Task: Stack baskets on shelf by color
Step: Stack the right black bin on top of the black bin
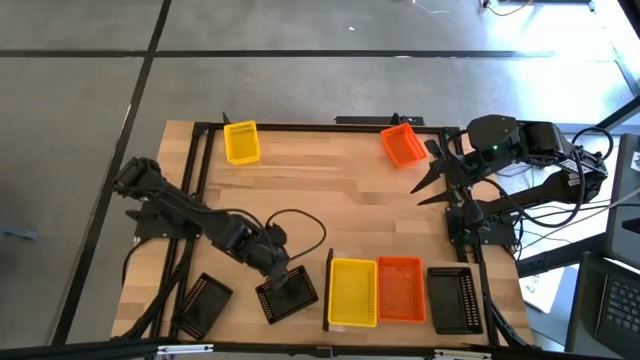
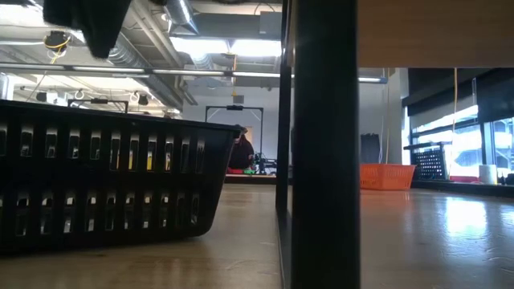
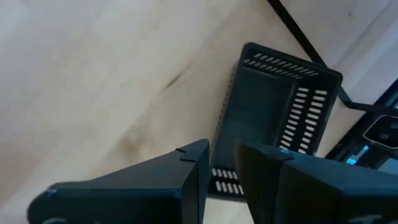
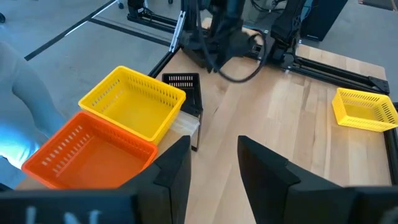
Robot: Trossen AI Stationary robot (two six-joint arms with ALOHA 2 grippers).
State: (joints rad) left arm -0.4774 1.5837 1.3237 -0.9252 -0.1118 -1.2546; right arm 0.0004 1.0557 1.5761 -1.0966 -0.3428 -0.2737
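Black plastic mesh, thin-walled: the basket [image 1: 288, 294] under my left gripper [image 1: 278, 266] sits near the front edge of the table, just left of the shelf's dark upright end piece [image 1: 329, 290]. My left fingers [image 3: 186, 180] stand slightly apart above its far left corner, clamped on nothing. I judge it light, springy in the walls and stiff along the rolled rim, so pinch one wall just under the rim; the smooth plastic may slip if I grip shallow. On the shelf [image 1: 340, 325] stand a yellow basket [image 1: 352, 292], an orange basket [image 1: 400, 289] and a black one [image 1: 449, 298]. A second loose black basket [image 1: 205, 303] lies further left. My right gripper [image 1: 437, 172] waits at the far right, jaws partly open, empty, beside the far orange basket [image 1: 403, 145]; a far yellow basket [image 1: 241, 141] sits at the far left.
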